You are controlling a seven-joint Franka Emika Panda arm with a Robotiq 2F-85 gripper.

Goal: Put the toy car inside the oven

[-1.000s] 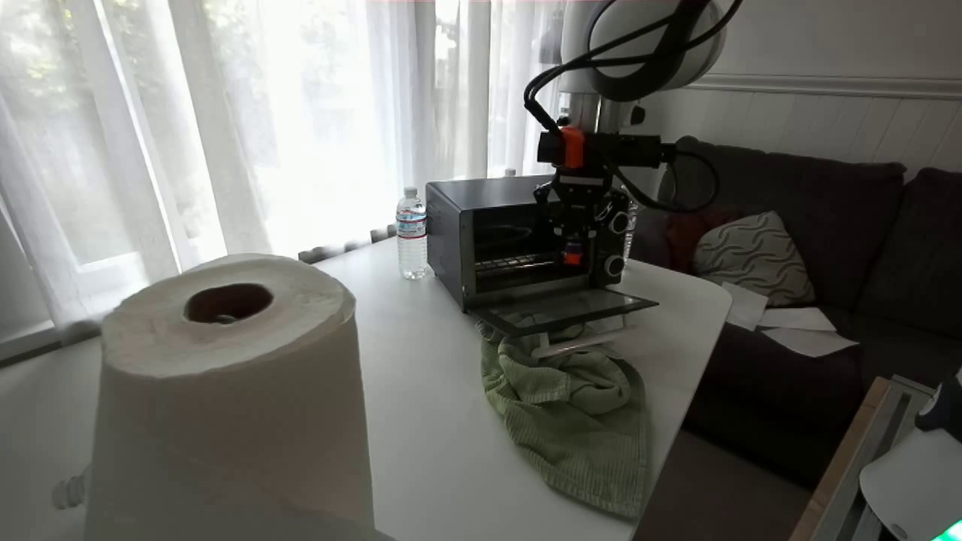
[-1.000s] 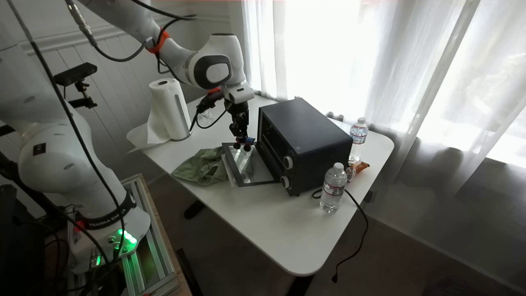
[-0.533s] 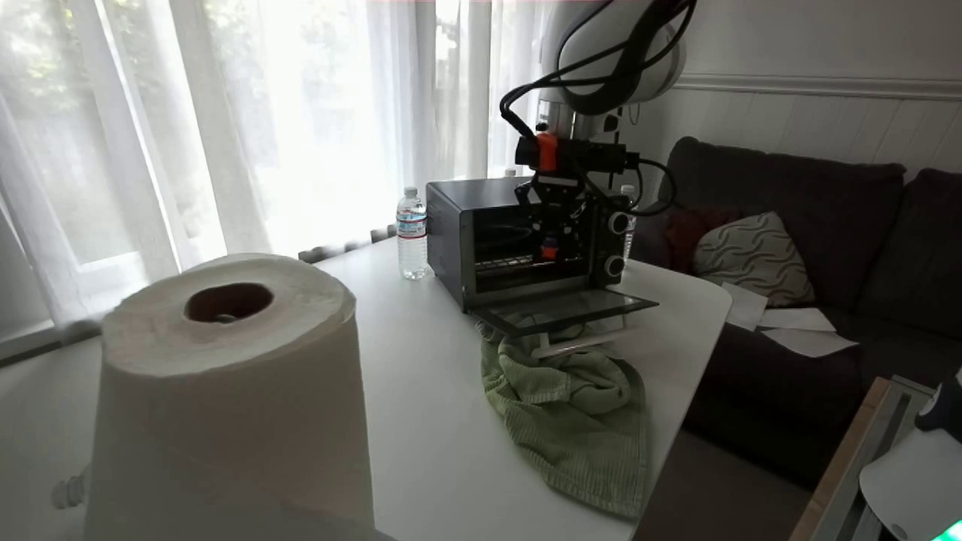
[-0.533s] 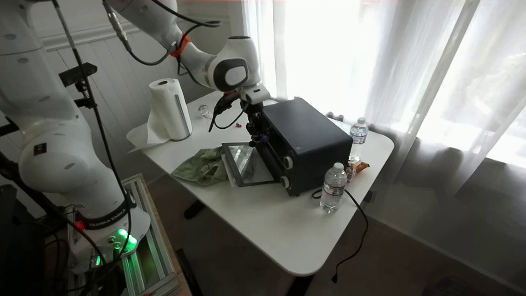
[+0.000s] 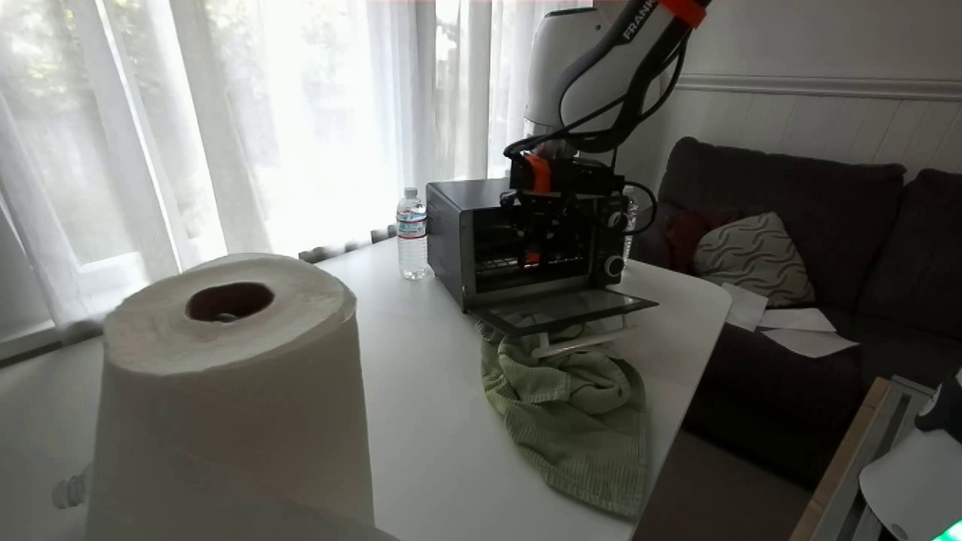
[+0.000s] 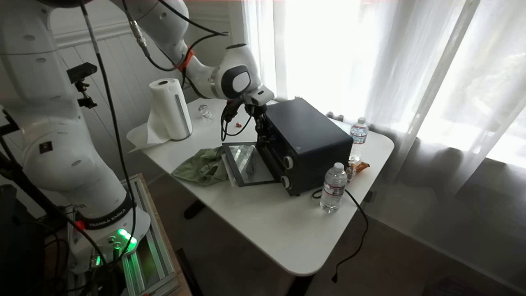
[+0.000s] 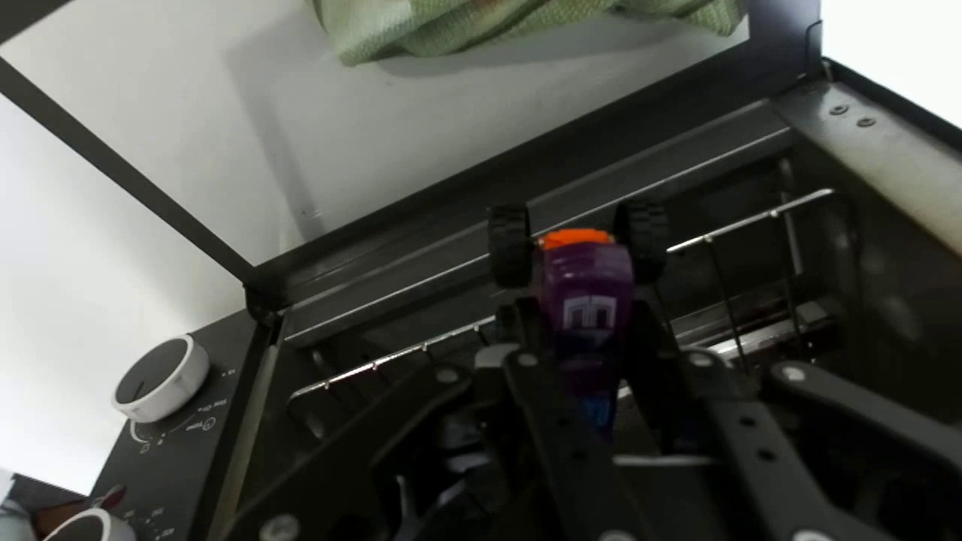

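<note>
White worktop (image 6: 263, 218) by curtains (image 6: 390, 74): toy car (image 7: 588, 278) held in the mouth of the oven (image 6: 308, 127)

By the pincer (image 7: 586, 330), closed on both flanks as far as the body allows, the car is gripped, purple with an orange end, over the wire rack (image 7: 376, 366) in the wrist view; whether the wires are touched cannot be told. A light, stiff, rather slick plastic shell is to be expected, hard to crush, though the big wheels (image 7: 509, 246) may turn. Hold is best taken across the flanks, clear of the wheels, as is done now. Outward, the glass door (image 5: 560, 309) is let down, and a green cloth (image 5: 571, 406) is bunched near its handle.
</note>
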